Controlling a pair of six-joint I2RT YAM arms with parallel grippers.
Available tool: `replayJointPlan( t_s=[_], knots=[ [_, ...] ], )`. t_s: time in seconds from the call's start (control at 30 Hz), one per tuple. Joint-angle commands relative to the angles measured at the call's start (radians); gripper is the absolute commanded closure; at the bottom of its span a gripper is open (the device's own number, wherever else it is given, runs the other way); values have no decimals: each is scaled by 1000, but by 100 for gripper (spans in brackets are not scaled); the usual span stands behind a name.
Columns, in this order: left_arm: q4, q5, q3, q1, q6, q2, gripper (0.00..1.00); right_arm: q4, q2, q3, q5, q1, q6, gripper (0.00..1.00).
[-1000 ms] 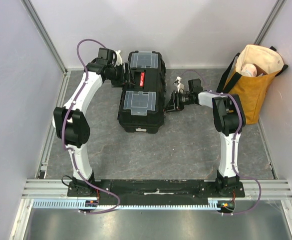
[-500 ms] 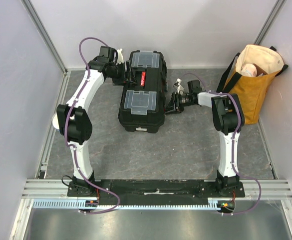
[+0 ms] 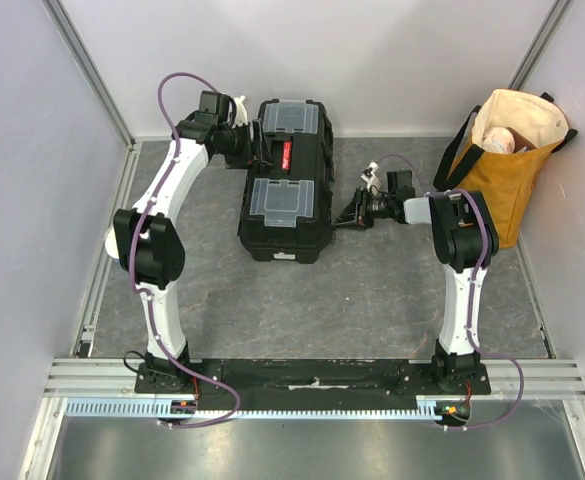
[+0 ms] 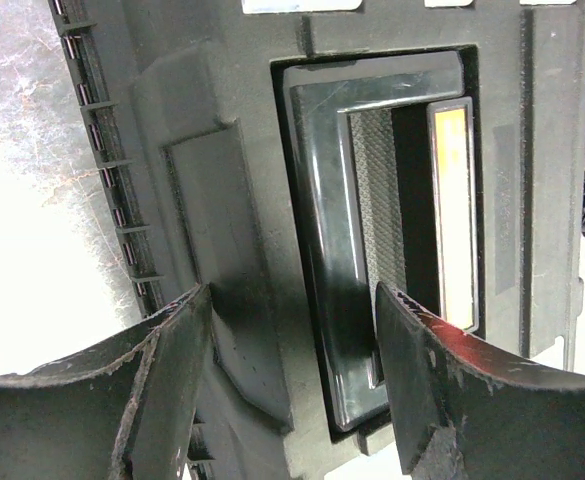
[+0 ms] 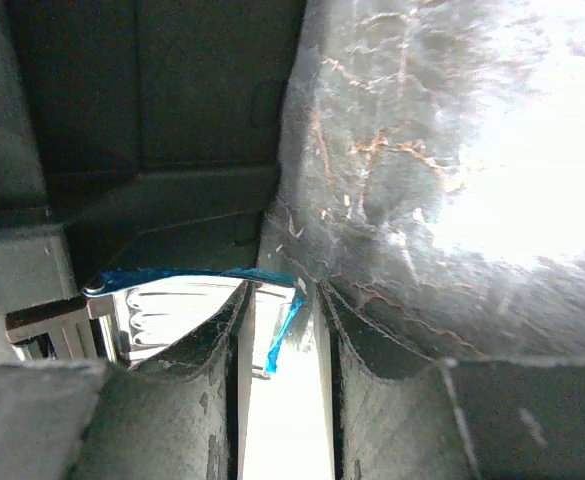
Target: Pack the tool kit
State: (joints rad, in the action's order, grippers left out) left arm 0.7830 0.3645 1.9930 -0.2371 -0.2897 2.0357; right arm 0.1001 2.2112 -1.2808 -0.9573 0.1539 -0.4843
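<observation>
The black toolbox (image 3: 284,205) lies shut on the table, with two clear-lidded compartments and a red handle panel (image 3: 284,158). My left gripper (image 3: 259,150) is open at its left side; in the left wrist view (image 4: 292,290) the fingers straddle the lid ridge beside the glossy handle (image 4: 322,200) and the orange-red panel (image 4: 452,210). My right gripper (image 3: 350,213) is at the box's right side. In the right wrist view (image 5: 282,290) its fingers are nearly together on the blue side latch (image 5: 167,300), low against the box wall (image 5: 152,100). No loose hand tools show.
A mustard-yellow tote bag (image 3: 507,160) stands at the back right with a white object inside. Grey walls close in on the back and both sides. Grey marbled table (image 3: 372,290) lies in front of the box.
The right wrist has drawn back a little to the right, fingers still at the box's right side. The left arm shifted slightly, then held at the handle.
</observation>
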Motion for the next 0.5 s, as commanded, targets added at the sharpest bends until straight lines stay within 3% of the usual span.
replayJointPlan(
  t_s=[0.0,0.23,0.33,0.47],
  knots=[
    [-18,31,69,-10,24,-26,28,249,-35,34,112,-63,-75,64],
    [-18,152,107,4,44,26,28,318,19,-12,46,-56,-114,63],
    [-1,214,150,4,46,82,28,432,15,24,9,-54,-174,63],
    [9,180,171,4,35,118,28,689,5,96,-67,-54,-314,63]
  ],
)
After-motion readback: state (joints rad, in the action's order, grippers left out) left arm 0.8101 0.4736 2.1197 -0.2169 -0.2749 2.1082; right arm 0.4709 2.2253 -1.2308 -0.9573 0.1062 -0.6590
